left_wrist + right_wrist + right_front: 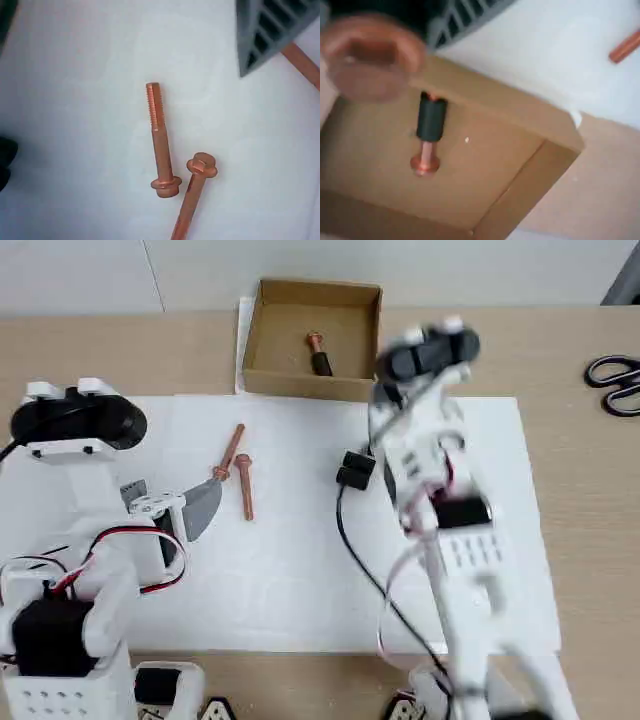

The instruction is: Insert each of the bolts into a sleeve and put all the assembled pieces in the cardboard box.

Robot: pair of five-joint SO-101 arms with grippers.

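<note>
Two bare bolts (161, 140) lie on the white sheet (75, 125) below my spread left fingers (195, 502); my right fingers (457, 20) pinch a blurred bolt (370, 55) over the cardboard box (520, 117), one sleeved bolt (431, 130) inside.

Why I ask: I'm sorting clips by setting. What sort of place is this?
Probably a robotics lab or workshop bench: the left arm and right arm sit at a wooden table over a white sheet, with loose copper bolts, a cardboard box and scissors.

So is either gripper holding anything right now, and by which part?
Right gripper holds a bolt, apparently by the shank, head free. Left gripper holds nothing.
</note>
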